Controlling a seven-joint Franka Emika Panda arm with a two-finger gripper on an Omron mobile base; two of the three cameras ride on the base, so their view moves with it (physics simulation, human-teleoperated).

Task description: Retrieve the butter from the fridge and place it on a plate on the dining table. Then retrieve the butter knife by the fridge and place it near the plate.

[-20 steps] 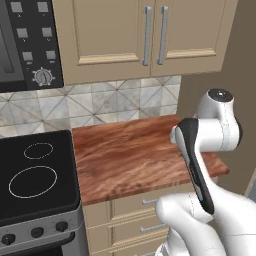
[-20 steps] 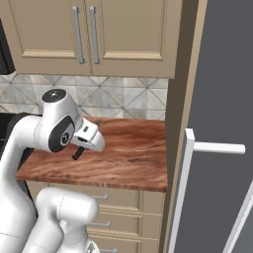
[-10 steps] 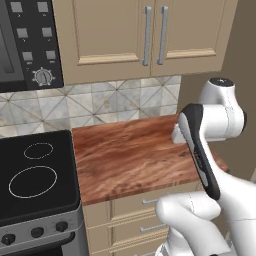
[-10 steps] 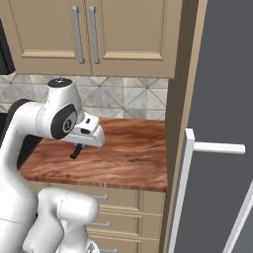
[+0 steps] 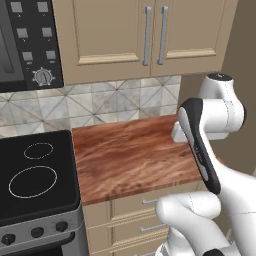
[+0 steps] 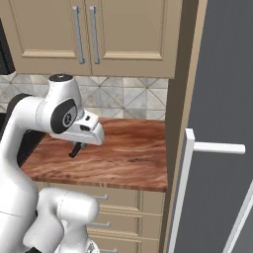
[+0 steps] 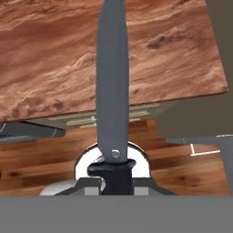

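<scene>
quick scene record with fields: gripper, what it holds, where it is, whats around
gripper: gripper shut on the butter knife
held item: butter knife, dark blade pointing away from the hand, black handle between the fingers
position: above the wood-topped counter, knife lifted off the surface
left of counter: black stovetop
right of counter: fridge with a white bar handle
above: beige wall cabinets and a tiled backsplash
below: beige drawers

A kitchen, beige wall cabinets (image 5: 140, 37), tiled backsplash (image 5: 100, 105), wood-topped counter (image 5: 130, 155), black cooktop (image 5: 35, 175), grey fridge (image 6: 222, 123)
</scene>
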